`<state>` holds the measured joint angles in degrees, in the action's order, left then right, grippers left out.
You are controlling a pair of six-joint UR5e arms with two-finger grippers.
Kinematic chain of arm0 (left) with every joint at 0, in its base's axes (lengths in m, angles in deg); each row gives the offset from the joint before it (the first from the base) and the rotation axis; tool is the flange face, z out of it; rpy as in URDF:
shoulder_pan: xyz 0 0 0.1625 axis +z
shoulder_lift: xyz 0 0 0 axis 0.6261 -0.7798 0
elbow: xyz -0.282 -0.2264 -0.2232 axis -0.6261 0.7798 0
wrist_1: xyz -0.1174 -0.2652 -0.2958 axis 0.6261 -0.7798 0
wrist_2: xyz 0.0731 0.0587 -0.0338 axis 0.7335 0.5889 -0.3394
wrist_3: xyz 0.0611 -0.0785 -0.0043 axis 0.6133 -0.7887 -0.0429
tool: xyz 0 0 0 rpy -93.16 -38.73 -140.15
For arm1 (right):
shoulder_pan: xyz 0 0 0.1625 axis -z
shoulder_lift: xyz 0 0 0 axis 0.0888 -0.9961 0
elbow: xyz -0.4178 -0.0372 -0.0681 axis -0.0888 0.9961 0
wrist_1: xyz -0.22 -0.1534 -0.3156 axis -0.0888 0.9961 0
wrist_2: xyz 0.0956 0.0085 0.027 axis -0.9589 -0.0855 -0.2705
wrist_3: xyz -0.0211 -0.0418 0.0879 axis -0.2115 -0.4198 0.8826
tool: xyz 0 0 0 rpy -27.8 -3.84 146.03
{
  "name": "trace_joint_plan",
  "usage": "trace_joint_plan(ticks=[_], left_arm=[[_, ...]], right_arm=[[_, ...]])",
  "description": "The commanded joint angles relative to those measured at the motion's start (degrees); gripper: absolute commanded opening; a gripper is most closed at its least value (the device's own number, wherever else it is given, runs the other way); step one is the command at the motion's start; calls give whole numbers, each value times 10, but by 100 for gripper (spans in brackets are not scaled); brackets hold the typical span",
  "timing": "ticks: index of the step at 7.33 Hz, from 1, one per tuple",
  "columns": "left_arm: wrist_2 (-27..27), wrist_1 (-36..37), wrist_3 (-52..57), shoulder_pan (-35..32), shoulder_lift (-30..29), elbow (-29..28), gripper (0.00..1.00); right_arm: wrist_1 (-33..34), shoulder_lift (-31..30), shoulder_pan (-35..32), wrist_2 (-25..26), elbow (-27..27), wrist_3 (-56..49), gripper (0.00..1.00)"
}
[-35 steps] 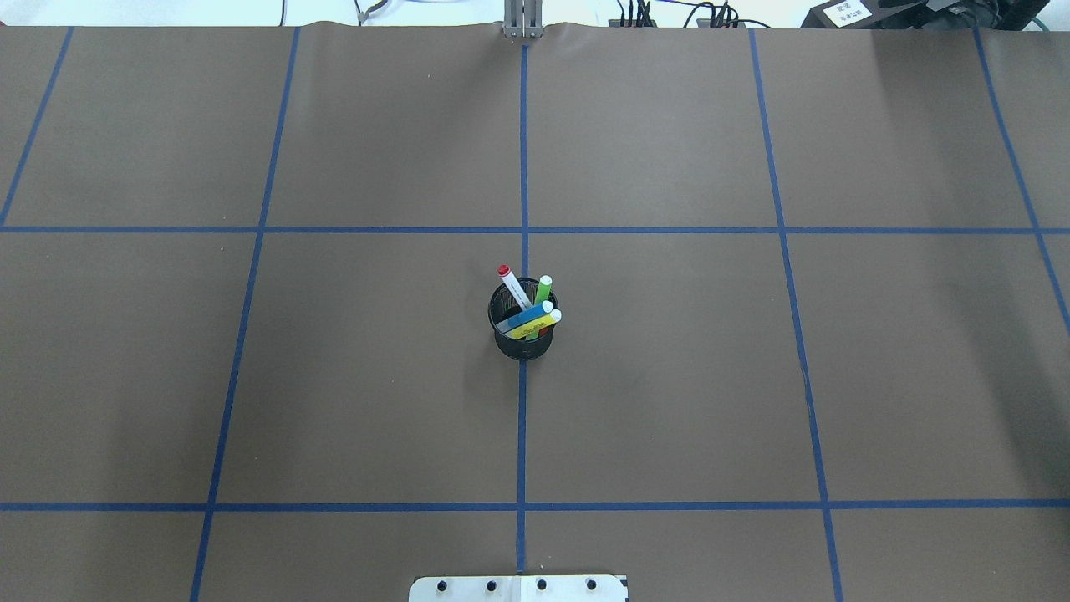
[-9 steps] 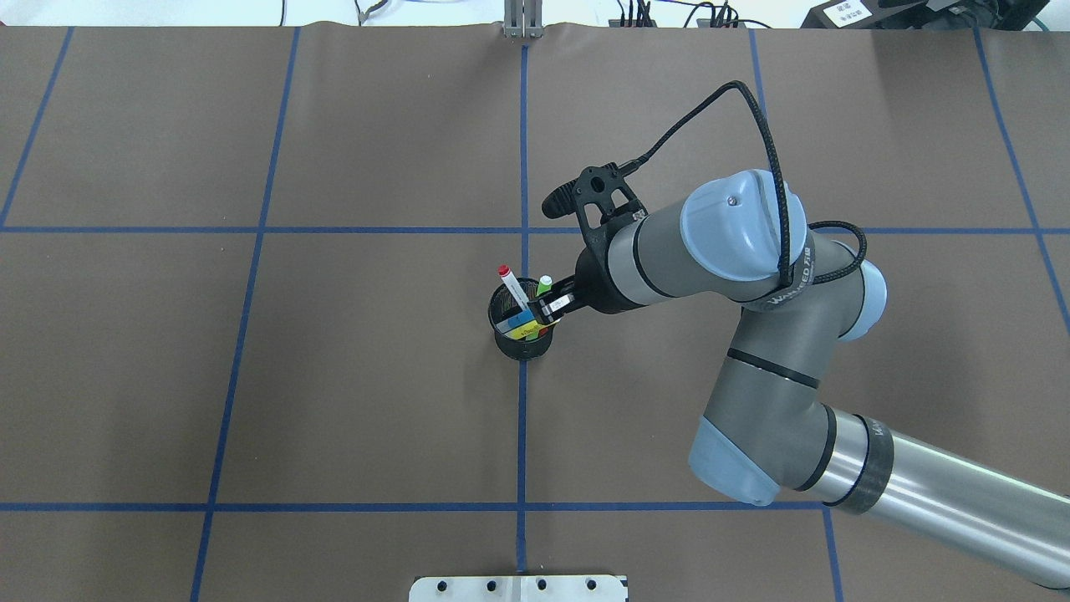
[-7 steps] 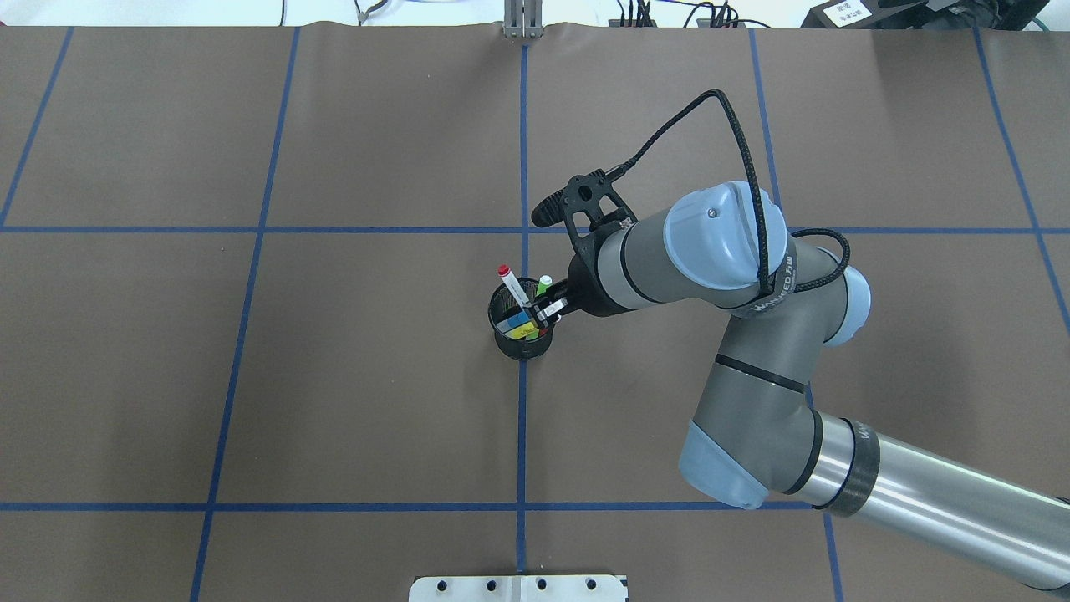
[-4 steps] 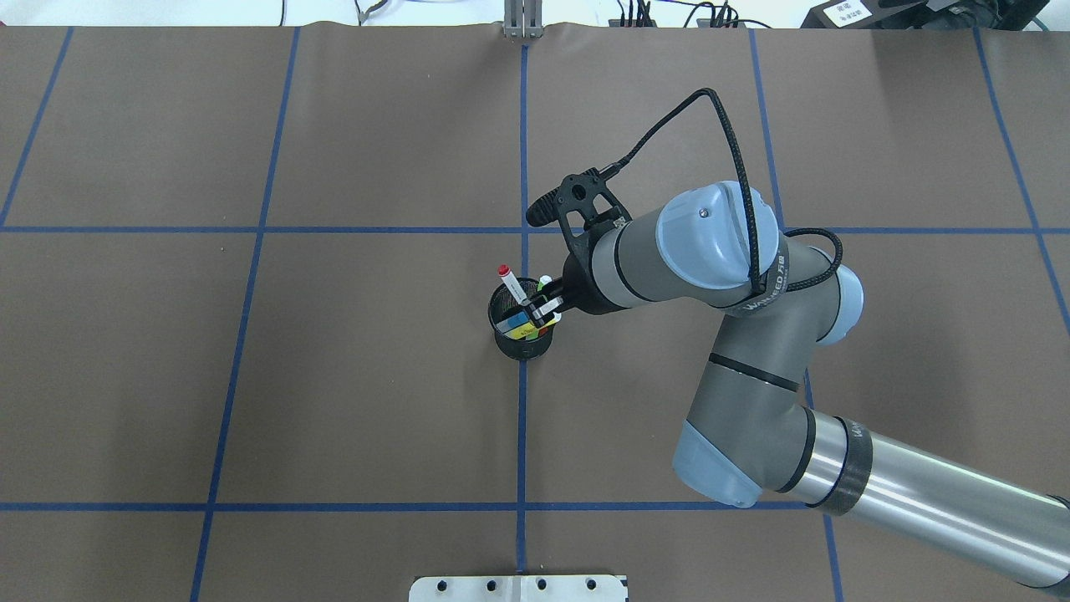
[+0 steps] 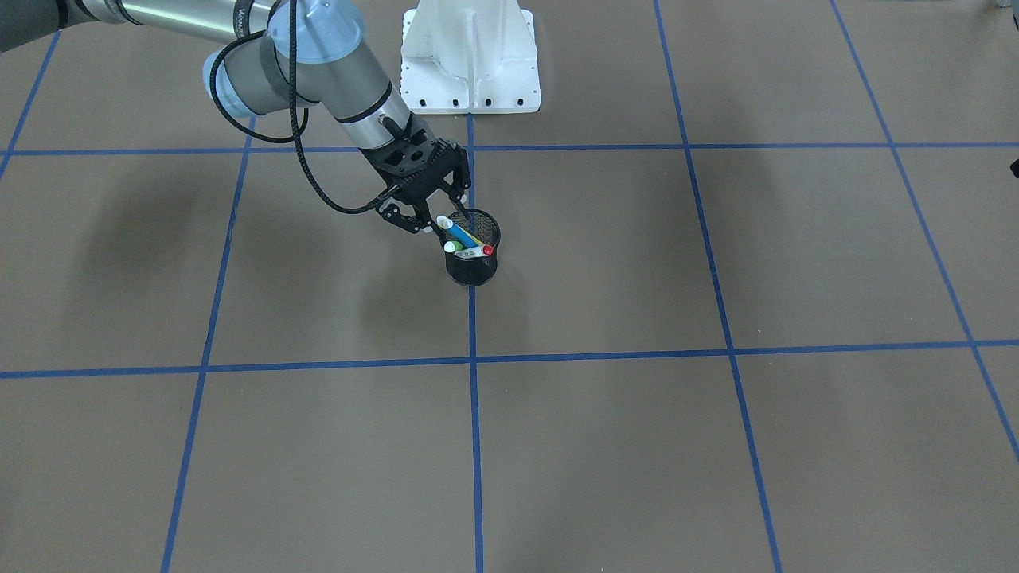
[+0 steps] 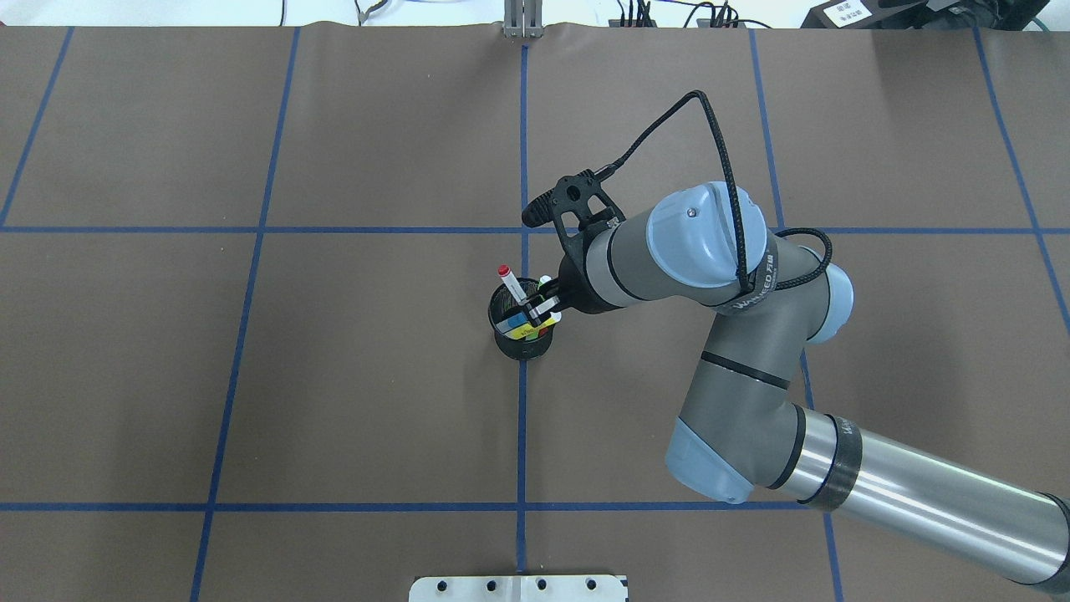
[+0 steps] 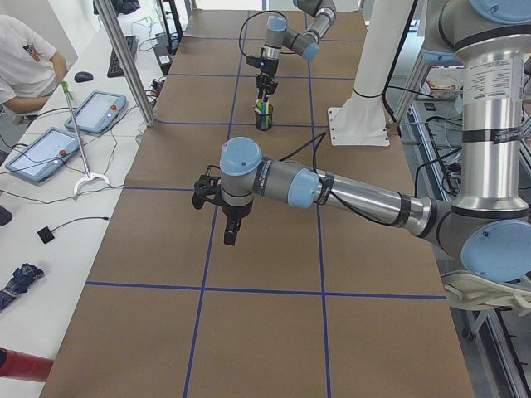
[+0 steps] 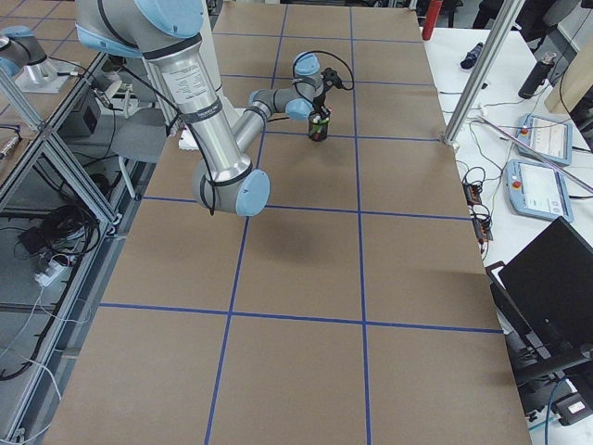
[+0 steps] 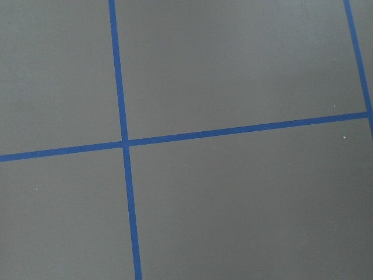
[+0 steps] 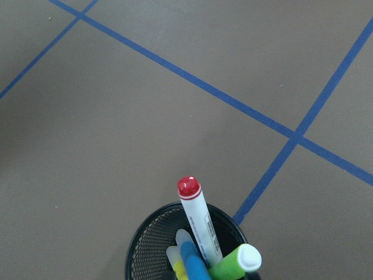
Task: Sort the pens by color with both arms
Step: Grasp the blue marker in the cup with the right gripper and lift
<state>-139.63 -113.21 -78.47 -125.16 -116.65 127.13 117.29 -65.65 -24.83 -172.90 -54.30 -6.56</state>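
A black mesh cup (image 6: pixel 522 344) stands at the table's middle and holds four pens: a white one with a red cap (image 6: pixel 513 289), a green one (image 6: pixel 544 282), a blue one (image 6: pixel 517 318) and a yellow one (image 6: pixel 530 332). My right gripper (image 5: pixel 438 215) is open, with its fingers on either side of the blue pen's (image 5: pixel 457 231) white tip at the cup's (image 5: pixel 471 270) rim. The right wrist view looks down on the red-capped pen (image 10: pixel 196 221) and the green pen (image 10: pixel 234 265). My left gripper (image 7: pixel 229 232) shows only in the exterior left view, so I cannot tell its state.
Blue tape lines divide the brown table into squares (image 6: pixel 522 230). The white base mount (image 5: pixel 470 56) sits at the robot's edge. My left arm (image 7: pixel 274 178) hangs over the table's left end. Tablets and cables (image 7: pixel 91 112) lie beyond the far side.
My right arm came in from the right and reached the cup. Over the last second the gripper crept left and lower onto the pen tips. The pens have not moved.
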Motion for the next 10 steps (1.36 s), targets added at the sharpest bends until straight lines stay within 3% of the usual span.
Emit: trace_joint_plan(ticks=[1,4,5,7,8,10], left_arm=[[0,0,0,0,1,1,100],[-1,0,0,0,0,1,100],[-1,0,0,0,1,1,100],[-13,2,0,0,0,1,100],[-13,2,0,0,0,1,100],[-13,2,0,0,0,2,100]], right_arm=[[0,-1,3,0,1,1,48],[1,-2,5,-1,2,2,33],[1,-2,5,-1,2,2,32],[1,-3,5,-1,1,3,19],[1,-4,5,-1,1,4,5],[1,0,5,-1,1,7,0]])
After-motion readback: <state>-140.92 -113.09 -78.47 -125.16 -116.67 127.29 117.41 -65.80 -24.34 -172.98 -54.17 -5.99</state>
